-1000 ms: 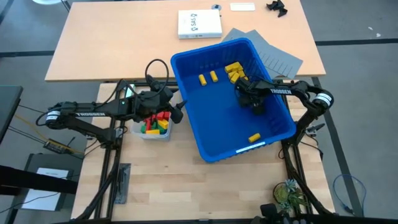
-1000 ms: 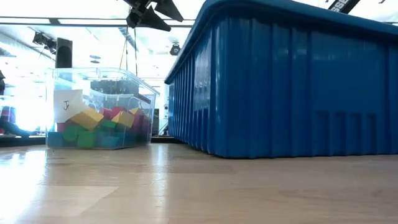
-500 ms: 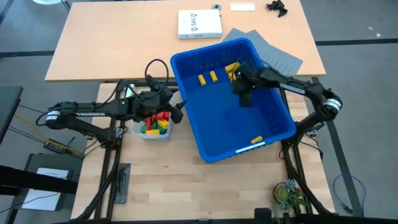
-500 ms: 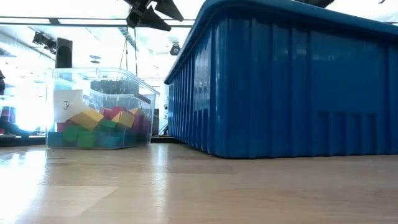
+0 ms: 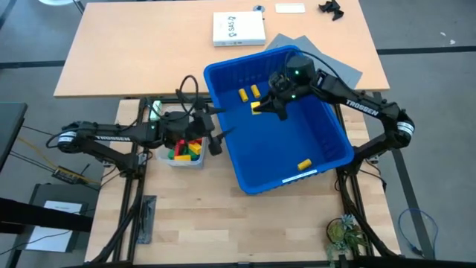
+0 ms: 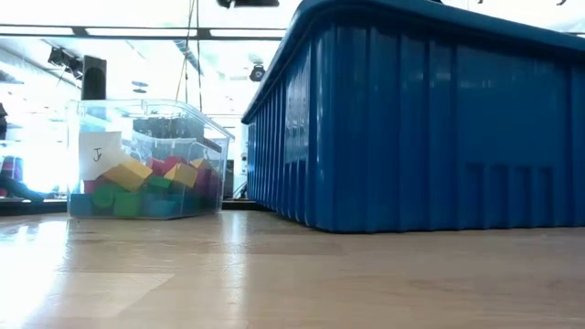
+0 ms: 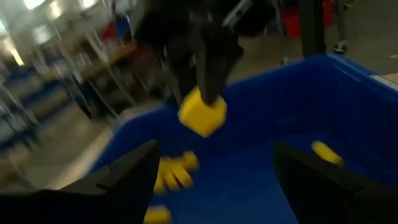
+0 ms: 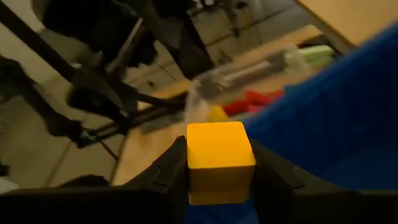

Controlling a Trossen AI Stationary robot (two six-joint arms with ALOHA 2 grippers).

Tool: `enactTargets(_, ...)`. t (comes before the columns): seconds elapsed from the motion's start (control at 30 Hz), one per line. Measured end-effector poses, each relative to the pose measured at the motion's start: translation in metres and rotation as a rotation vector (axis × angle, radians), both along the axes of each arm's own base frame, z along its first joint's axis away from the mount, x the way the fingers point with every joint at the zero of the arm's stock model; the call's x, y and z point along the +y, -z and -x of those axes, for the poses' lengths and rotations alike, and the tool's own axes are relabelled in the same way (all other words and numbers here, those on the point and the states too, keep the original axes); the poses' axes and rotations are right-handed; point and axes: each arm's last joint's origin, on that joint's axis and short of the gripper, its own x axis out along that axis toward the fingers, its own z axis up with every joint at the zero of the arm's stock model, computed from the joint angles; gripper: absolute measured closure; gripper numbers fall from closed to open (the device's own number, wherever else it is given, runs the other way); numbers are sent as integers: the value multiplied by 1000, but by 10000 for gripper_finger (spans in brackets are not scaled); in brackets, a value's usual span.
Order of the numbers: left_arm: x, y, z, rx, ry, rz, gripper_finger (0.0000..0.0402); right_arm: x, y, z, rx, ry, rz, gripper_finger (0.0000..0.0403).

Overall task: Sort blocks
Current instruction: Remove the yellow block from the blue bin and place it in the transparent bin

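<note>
The right tool [image 5: 262, 106] is clamped on a small yellow plastic cube block [image 5: 256, 109], held in the air above the large blue plastic bin [image 5: 327, 130], over the part of the bin nearest the left arm; in the right wrist view the cube [image 8: 220, 160] sits squarely between the two dark fingers [image 8: 166, 168]. From the left wrist view the same cube [image 7: 203, 112] hangs pinched under the other arm's fingers, over the blue floor of the bin. On that floor lie loose yellow plastic bricks [image 5: 248, 92], two of them side by side near the far wall, and one more [image 5: 303, 164] alone near the front rim.

The left tool [image 5: 217, 126] hovers with its fingers spread wide and nothing between them, just beside the bin's left wall and above the small clear plastic tub [image 5: 184, 160]. The tub stands on the light wooden table [image 5: 193, 216] close to the bin and is filled with red, yellow and green bricks [image 5: 189, 147]; the low view shows them heaped inside [image 6: 146, 183], with a white label on the tub's wall
</note>
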Motion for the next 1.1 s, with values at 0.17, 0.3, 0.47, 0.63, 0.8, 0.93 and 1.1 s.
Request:
enactTargets(0.17, -7, -1, -16, -18, 32, -201, 83, 19, -9, -12, -71, -64, -53, 275)
enactTargets(0.3, -8, 1, -28, -78, 44, -256, 83, 34, -15, -21, -130, -104, -52, 275)
enactTargets(0.47, -12, 8, -42, -91, 137, -312, 84, 47, -20, -26, -164, -141, -76, 275)
enactTargets(0.63, -17, 9, -52, -105, 160, -361, 106, 53, -20, -28, -159, -160, -81, 275)
enactTargets(0.8, -19, 7, -57, -113, 160, -362, 162, 54, -19, -28, -151, -170, -86, 275)
enactTargets(0.93, -19, 6, -57, -110, 153, -366, 225, 55, -18, -29, -146, -173, -97, 274)
enactTargets(1.1, -21, 6, -55, -126, 32, -276, 254, 51, -18, -28, -154, -161, -81, 188)
